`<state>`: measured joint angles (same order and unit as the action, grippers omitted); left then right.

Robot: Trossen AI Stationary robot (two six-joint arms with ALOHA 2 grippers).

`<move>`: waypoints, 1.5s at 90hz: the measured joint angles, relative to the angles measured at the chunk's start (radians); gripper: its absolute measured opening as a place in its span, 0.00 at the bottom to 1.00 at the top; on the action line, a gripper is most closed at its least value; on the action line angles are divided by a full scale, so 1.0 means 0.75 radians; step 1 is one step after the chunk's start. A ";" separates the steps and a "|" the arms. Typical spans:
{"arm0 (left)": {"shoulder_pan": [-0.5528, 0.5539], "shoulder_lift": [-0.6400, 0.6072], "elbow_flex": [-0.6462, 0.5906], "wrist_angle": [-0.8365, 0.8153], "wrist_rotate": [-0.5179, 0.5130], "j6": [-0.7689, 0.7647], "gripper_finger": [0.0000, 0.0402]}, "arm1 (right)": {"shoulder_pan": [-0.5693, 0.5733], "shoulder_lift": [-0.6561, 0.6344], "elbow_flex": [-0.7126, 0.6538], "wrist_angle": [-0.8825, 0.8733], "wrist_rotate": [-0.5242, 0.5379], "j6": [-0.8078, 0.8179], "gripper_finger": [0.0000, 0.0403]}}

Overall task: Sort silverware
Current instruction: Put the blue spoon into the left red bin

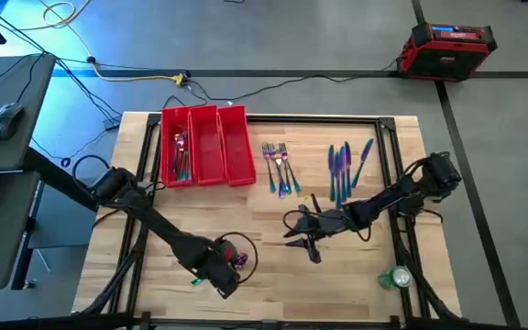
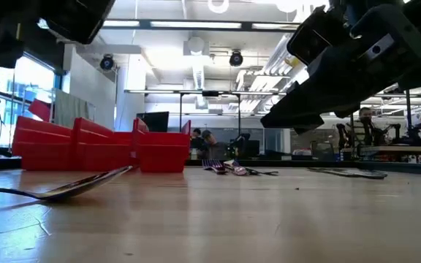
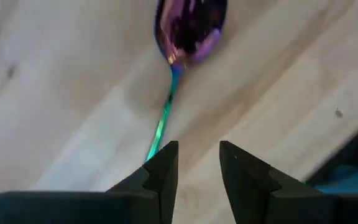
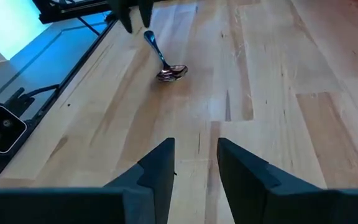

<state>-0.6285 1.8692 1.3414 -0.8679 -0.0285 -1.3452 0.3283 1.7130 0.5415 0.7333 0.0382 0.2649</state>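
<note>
Pale wooden tabletop (image 1: 273, 275), left gripper (image 3: 196, 163) fingers slightly apart above iridescent rainbow spoon (image 3: 182, 50) handle, spoon lying diagonal, purple bowl pointing right, right gripper (image 4: 194, 163) apart, empty

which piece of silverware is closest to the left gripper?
The lone spoon by the left gripper, near the table's front edge. The forks and knives lie in groups farther back.
</note>
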 joint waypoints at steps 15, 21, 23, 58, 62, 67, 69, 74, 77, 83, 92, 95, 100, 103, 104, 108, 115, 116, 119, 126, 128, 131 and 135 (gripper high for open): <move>0.018 0.024 -0.038 0.005 -0.026 0.064 0.25 | 0.000 0.000 0.000 -0.007 -0.012 0.005 0.27; 0.023 0.026 -0.070 0.041 -0.032 0.065 0.27 | 0.000 0.000 0.000 -0.007 -0.014 0.005 0.27; 0.025 0.028 -0.078 0.055 -0.035 0.067 0.27 | 0.000 0.000 0.000 -0.007 -0.015 0.005 0.27; 0.026 0.041 -0.160 0.162 -0.023 0.054 0.28 | 0.000 0.000 0.000 -0.013 -0.017 -0.004 0.27; 0.026 0.054 -0.161 0.162 -0.019 0.054 0.26 | 0.000 0.000 0.000 -0.016 -0.017 -0.003 0.27; 0.026 0.070 -0.161 0.182 -0.014 0.054 0.24 | 0.000 0.000 0.000 -0.016 -0.017 -0.002 0.27; 0.026 0.076 -0.160 0.183 -0.013 0.055 0.23 | 0.000 0.000 0.000 -0.016 -0.017 -0.002 0.27; 0.026 0.086 -0.159 0.195 -0.006 0.069 0.20 | 0.000 0.000 0.000 -0.018 -0.017 -0.002 0.27; 0.026 0.089 -0.159 0.199 -0.003 0.074 0.18 | 0.000 0.000 0.000 -0.017 -0.017 -0.002 0.27; 0.026 0.092 -0.158 0.189 0.002 0.029 0.12 | 0.000 0.000 0.000 -0.017 -0.017 -0.001 0.27; 0.029 0.084 -0.129 0.082 -0.009 -0.056 0.02 | 0.000 0.000 0.000 -0.021 -0.017 -0.001 0.27; 0.028 0.078 -0.109 0.018 -0.032 -0.075 0.02 | 0.000 0.000 0.000 -0.020 -0.017 -0.001 0.27; 0.027 0.055 -0.060 -0.096 -0.090 -0.107 0.02 | 0.000 0.000 0.000 -0.022 -0.017 -0.001 0.27; 0.027 0.033 -0.025 -0.161 -0.134 -0.130 0.01 | 0.000 0.000 0.000 -0.021 -0.017 -0.001 0.27; 0.027 0.025 -0.011 -0.184 -0.152 -0.140 0.01 | 0.000 0.000 0.000 -0.021 -0.017 -0.001 0.27; 0.026 -0.001 0.044 -0.288 -0.238 -0.165 0.01 | 0.000 0.000 0.000 -0.021 -0.017 -0.001 0.27; 0.021 -0.035 0.144 -0.467 -0.441 -0.212 0.00 | 0.000 0.000 0.000 -0.021 -0.017 -0.001 0.27; 0.021 -0.041 0.159 -0.490 -0.476 -0.221 0.00 | 0.000 0.000 0.000 -0.021 -0.017 -0.001 0.27; 0.016 -0.059 0.203 -0.555 -0.586 -0.247 0.00 | 0.000 0.000 0.000 -0.021 -0.017 -0.001 0.27; 0.004 -0.097 0.305 -0.707 -0.902 -0.301 0.00 | 0.000 0.000 0.000 -0.024 -0.017 -0.001 0.27; 0.002 -0.103 0.327 -0.759 -0.995 -0.317 0.00 | 0.000 0.000 0.000 -0.024 -0.017 -0.001 0.27; 0.001 -0.107 0.351 -0.854 -1.129 -0.344 0.00 | 0.000 0.000 0.000 -0.026 -0.017 -0.001 0.27; 0.005 -0.109 0.369 -0.938 -1.299 -0.399 0.00 | 0.000 0.000 0.000 -0.025 -0.017 -0.001 0.27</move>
<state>-0.6251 1.7872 1.6179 -1.5711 -1.0030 -1.6443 0.3283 1.7130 0.5415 0.7146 0.0254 0.2642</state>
